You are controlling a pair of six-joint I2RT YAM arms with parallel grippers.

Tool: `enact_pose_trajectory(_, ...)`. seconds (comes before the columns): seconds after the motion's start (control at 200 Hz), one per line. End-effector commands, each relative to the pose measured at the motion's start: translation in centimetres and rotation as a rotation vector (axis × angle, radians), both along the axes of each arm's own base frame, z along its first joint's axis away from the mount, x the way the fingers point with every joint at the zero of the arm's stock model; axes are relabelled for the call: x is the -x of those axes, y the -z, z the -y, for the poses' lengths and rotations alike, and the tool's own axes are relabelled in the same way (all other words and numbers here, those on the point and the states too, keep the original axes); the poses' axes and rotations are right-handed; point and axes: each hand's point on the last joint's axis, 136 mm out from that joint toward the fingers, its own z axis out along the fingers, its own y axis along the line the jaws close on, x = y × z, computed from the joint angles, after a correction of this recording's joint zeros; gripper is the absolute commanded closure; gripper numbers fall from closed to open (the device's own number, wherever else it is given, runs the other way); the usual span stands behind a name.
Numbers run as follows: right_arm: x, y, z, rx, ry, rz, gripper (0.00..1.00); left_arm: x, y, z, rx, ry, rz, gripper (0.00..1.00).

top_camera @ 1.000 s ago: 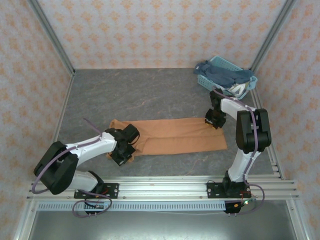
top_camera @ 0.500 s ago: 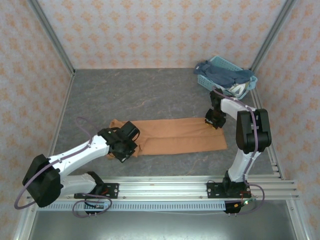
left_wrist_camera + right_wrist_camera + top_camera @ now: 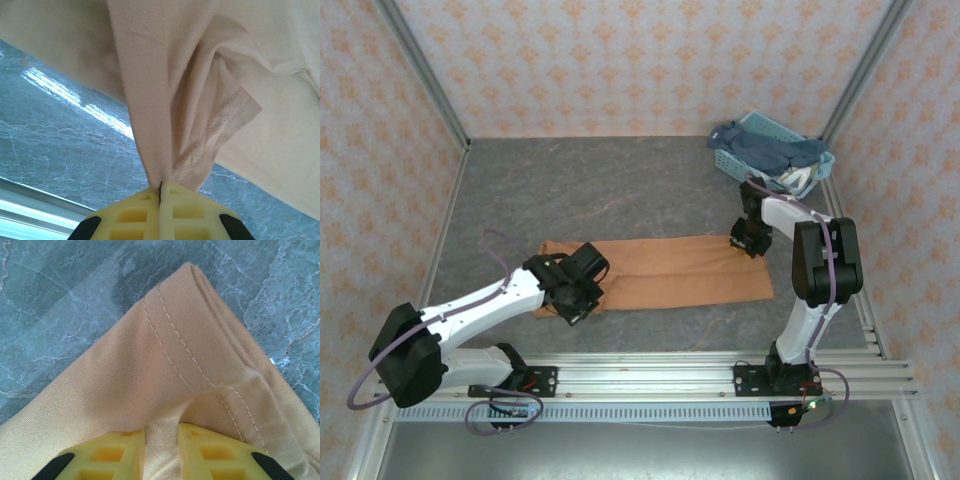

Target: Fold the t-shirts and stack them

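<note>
The orange-brown t-shirt (image 3: 670, 272) lies as a long folded strip across the middle of the grey table. My left gripper (image 3: 578, 292) is shut on its left end, and the cloth (image 3: 190, 95) hangs bunched and lifted off the table from the closed yellow jaws (image 3: 161, 192). My right gripper (image 3: 750, 241) rests part open on the cloth near the strip's far right corner; nothing is pinched between its yellow fingers (image 3: 112, 452). Dark blue t-shirts (image 3: 765, 150) and a white one (image 3: 798, 178) fill the basket at the back right.
The light-blue lattice basket (image 3: 740, 163) stands in the back right corner against the wall. Metal frame posts rise along both sides. A rail (image 3: 650, 375) with the arm bases runs along the near edge.
My left gripper has carried the shirt's left end to the right and slightly up, folding it onto the strip. The right arm has not moved.
</note>
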Motion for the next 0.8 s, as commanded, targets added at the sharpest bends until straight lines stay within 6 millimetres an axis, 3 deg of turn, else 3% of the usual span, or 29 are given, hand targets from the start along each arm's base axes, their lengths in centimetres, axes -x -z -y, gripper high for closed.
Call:
enact_pose_trajectory(0.0, 1.7, 0.7, 1.0, 0.048, -0.012, -0.061, 0.76, 0.6, -0.4, -0.3, -0.028, 0.027, -0.021, 1.0)
enact_pose_trajectory(0.12, 1.7, 0.6, 1.0, 0.052, -0.017, -0.066, 0.76, 0.7, 0.3, -0.5, -0.015, 0.001, -0.013, 1.0)
enact_pose_trajectory(0.335, 1.9, 0.9, 1.2, 0.062, -0.025, -0.082, 0.76, -1.6, -0.3, 4.6, 0.139, 0.121, 0.05, 1.0)
enact_pose_trajectory(0.42, 1.9, 1.0, 1.2, 0.063, -0.025, -0.088, 0.76, -2.0, -0.5, 5.5, 0.123, 0.19, 0.027, 1.0)
enact_pose_trajectory(0.5, 1.9, 1.0, 1.2, 0.063, -0.027, -0.09, 0.76, -1.8, -0.2, 5.1, 0.076, 0.217, -0.004, 1.0)
enact_pose_trajectory(0.796, 1.7, 0.8, 0.9, 0.052, -0.033, -0.089, 0.76, -0.6, 0.5, 0.8, -0.039, 0.132, -0.029, 1.0)
